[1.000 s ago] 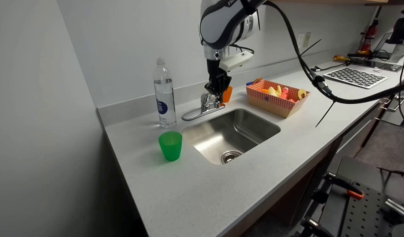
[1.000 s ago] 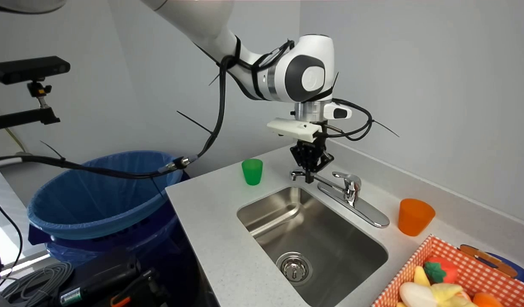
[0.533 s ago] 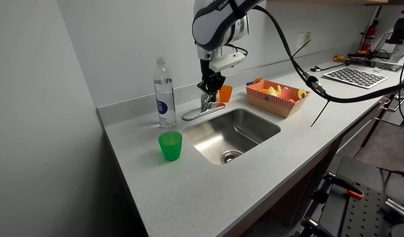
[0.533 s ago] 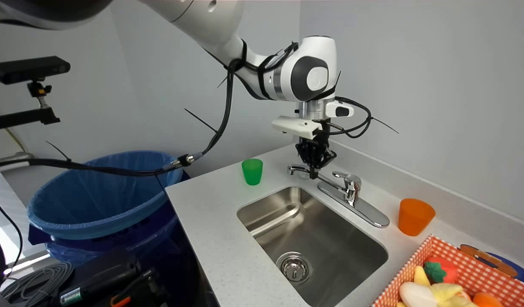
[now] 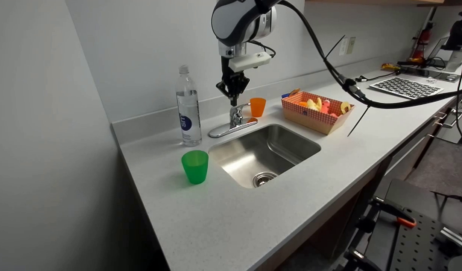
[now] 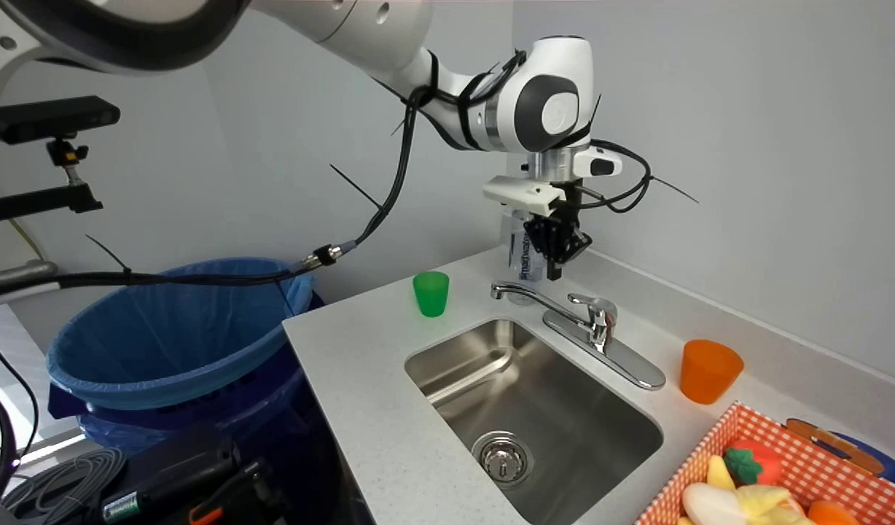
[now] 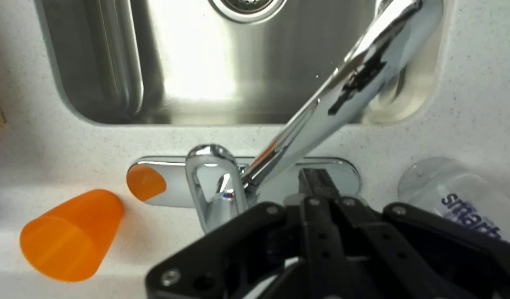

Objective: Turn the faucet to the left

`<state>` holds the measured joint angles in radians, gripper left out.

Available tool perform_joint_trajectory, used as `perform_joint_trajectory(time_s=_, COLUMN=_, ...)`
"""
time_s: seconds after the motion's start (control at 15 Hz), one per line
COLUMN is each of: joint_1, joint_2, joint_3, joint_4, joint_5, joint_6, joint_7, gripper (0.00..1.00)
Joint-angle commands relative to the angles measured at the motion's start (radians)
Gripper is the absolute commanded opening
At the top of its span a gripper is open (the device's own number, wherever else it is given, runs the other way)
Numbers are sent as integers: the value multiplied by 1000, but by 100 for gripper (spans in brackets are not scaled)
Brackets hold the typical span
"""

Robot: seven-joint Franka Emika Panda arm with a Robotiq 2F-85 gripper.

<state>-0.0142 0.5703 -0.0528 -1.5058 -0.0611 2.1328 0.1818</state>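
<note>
The chrome faucet (image 5: 236,117) stands on its long base plate behind the sink. In an exterior view its spout (image 6: 538,297) points left past the sink's far corner, and its loop handle (image 6: 592,302) sits on top. In the wrist view the spout (image 7: 342,91) runs up and right over the sink's corner, and the handle (image 7: 213,178) is left of my gripper. My gripper (image 7: 317,180) is shut with its fingertips together and nothing between them. In both exterior views the gripper (image 5: 234,101) (image 6: 555,273) hangs above the faucet, apart from the spout.
The clear bottle (image 5: 189,113) stands near the spout side of the faucet. A green cup (image 5: 195,167) sits by the sink (image 6: 506,408). An orange cup (image 6: 710,370) and a checkered basket of toy food (image 5: 310,114) stand on the handle's other side.
My gripper has moved from beside the spout up and toward the wall, clear of it. The spout's end has shifted slightly toward the bottle. The bottle now shows in both exterior views.
</note>
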Motion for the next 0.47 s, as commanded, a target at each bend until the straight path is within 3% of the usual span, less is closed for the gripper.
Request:
perform_joint_trajectory(time_s=0.0, joint_1=-9, joint_2=39, joint_3=-9, joint_4=112, joint_5=25, joint_6=-25, joint_7=11, gripper=0)
perform_joint_trajectory(time_s=0.13, joint_1=-9, joint_2=38, joint_3=-16, joint_4=133, joint_5=10, joint_6=-35, joint_7=-7, gripper=0)
perform_joint_trajectory(time_s=0.2, joint_1=-3, joint_2=10, joint_3=-15, joint_4=71, joint_5=9, joint_6=-4, joint_7=-3, gripper=26)
perform_joint_trajectory(time_s=0.27, joint_1=-4, joint_2=9, joint_3=-16, joint_4=75, joint_5=9, joint_6=-4, joint_7=-4, gripper=2)
perform_joint_trajectory(time_s=0.4, joint_1=-3, joint_2=10, joint_3=-16, joint_4=71, joint_5=9, joint_6=-4, joint_7=-4, gripper=16)
